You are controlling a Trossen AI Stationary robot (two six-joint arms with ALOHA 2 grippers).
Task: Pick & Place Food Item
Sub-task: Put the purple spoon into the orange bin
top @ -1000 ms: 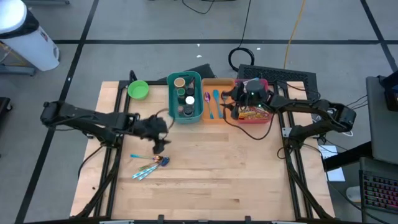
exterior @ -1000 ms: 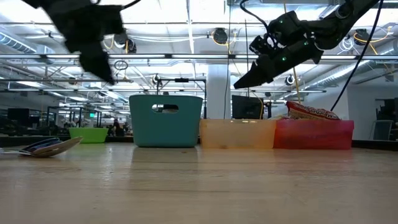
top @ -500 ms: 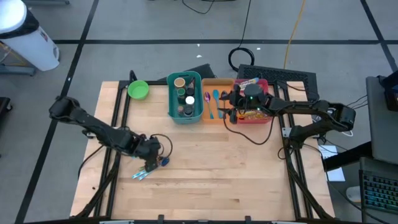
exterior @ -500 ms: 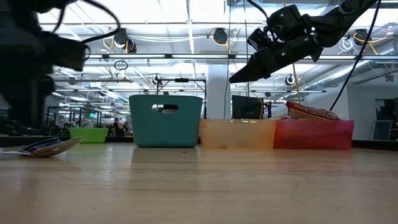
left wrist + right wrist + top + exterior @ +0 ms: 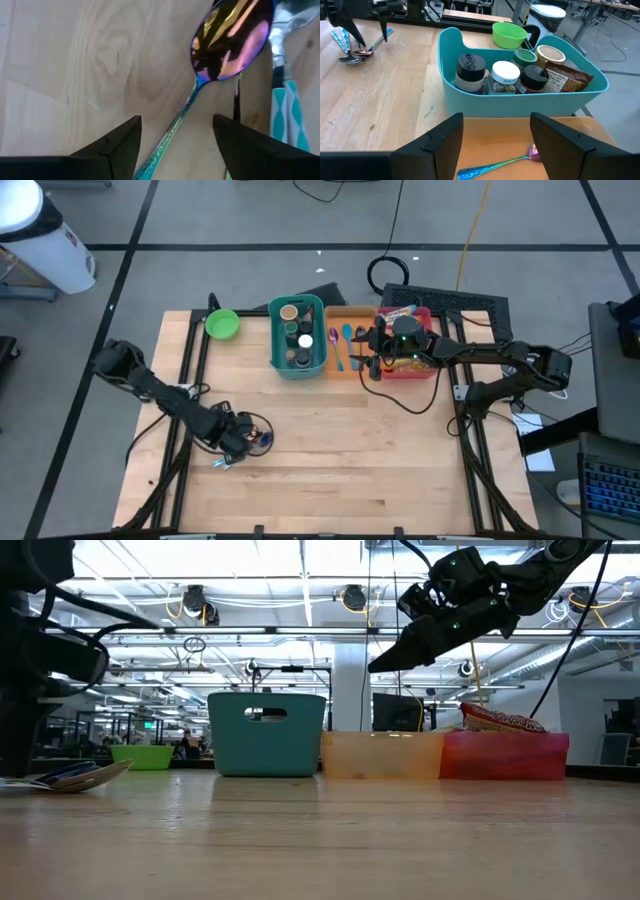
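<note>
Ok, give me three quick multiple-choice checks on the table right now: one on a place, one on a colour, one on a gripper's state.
1. Where does the green bowl sit?
A. left of the teal bin
B. inside the red bin
C. among the loose spoons

2. What colour is the bin with the snack bag?
A. teal
B. red
C. green

3. How does the left gripper stand?
A. shut on a jar
B. open over the iridescent spoon
C. out of view

Answers:
1 A, the high view shows the bowl beside the bin.
2 B, the low view shows it.
3 B, the left wrist view shows both fingers apart, the handle between them.
</note>
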